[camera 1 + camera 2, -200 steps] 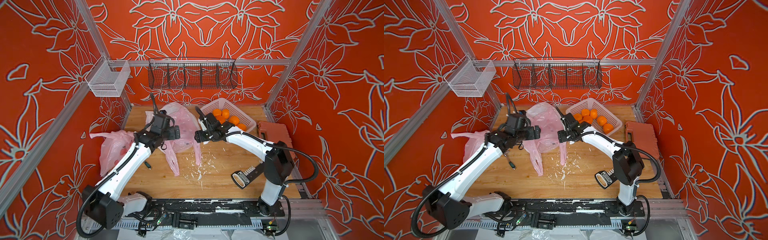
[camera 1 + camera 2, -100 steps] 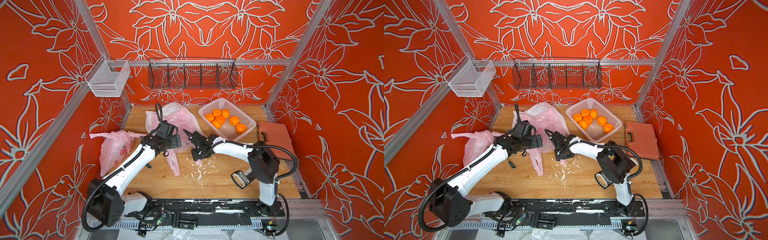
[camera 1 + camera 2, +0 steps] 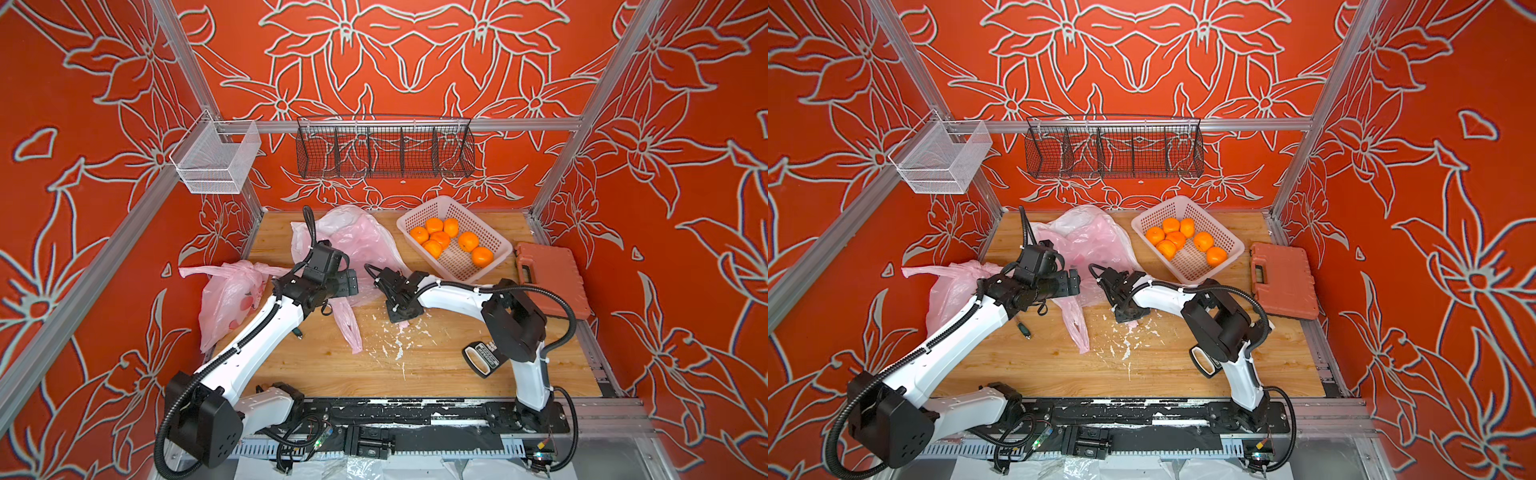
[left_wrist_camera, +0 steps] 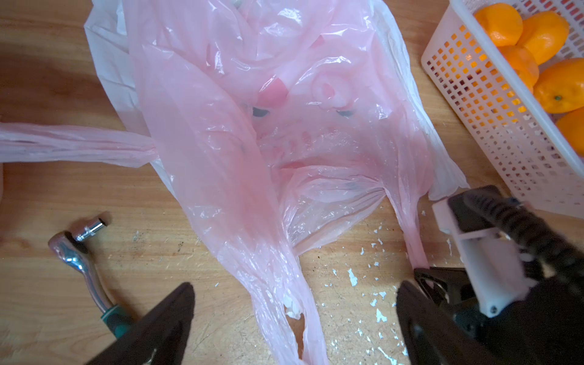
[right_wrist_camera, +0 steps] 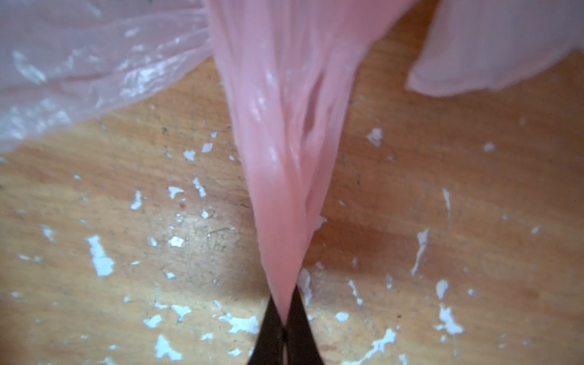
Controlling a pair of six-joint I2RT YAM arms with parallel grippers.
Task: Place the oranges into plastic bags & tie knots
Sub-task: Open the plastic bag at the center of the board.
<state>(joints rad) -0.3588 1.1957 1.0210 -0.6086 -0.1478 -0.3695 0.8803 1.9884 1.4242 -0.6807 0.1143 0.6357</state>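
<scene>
Bench [image 3: 291,365]: empty pink peach-print bag [image 3: 361,241] lies flat mid-bench over a white bag [image 4: 104,63]; second pink bag [image 3: 228,299] is on the left-arm side. Film is thin, floppy and slippery, so grab it by the bunched handle straps. Basket [image 3: 496,249] just beside holds seven oranges [image 3: 440,239]: light, firm, will roll. Right fingers [image 5: 271,331] are pinched on one strap [image 5: 284,189]. Left fingers [image 4: 158,325] are spread wide, empty, straddling the other strap [image 4: 284,284]. Ratchet [image 4: 82,252] and white flakes [image 4: 350,278] are nearby, probably not in the way.

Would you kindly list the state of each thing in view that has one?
Left end effector: open, over flat bag.
Right end effector: shut on flat bag's handle.
Flat bag: looks empty, untied.
Side bag: bulging, straps out sideways.
Oranges: seven, loose in basket.
Case: shut.
</scene>
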